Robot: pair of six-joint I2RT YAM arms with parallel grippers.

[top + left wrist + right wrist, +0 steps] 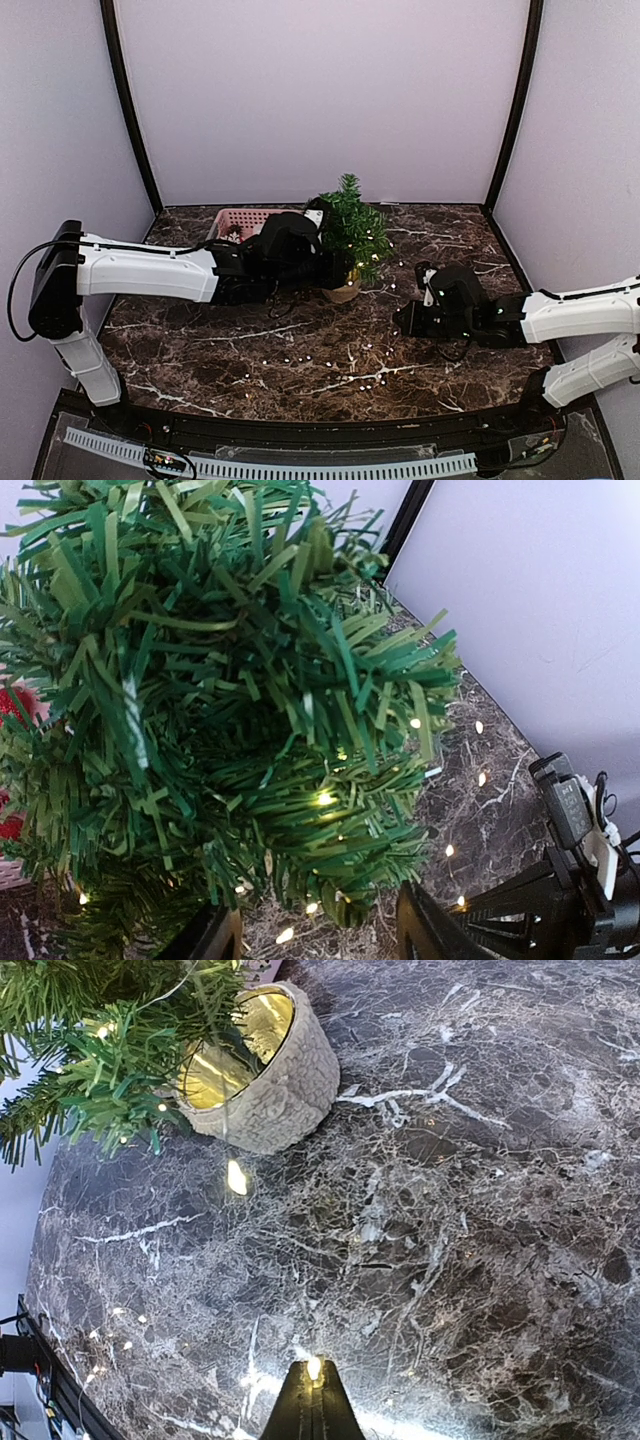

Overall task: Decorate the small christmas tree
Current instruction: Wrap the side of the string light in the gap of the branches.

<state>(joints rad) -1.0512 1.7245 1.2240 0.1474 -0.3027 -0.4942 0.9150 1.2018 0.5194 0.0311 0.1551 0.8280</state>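
The small christmas tree (352, 228) stands in its tan pot (343, 292) at the back centre of the marble table. A light string with small lit bulbs (330, 362) is partly draped on the tree and trails over the table. My left gripper (326, 264) is up against the tree's left side. In the left wrist view the green branches (230, 680) fill the frame, and the left gripper (320, 940) is open with branch tips hanging between its fingers. To the right of the pot (280, 1070), my right gripper (313, 1374) is low over the table, shut with a lit bulb (314, 1365) of the string at its tips.
A pink basket (238, 222) sits behind the left arm, left of the tree, with red items (14, 702) in it. Loose bulbs (237, 1177) lie on the marble near the pot. Purple walls close in the back and sides.
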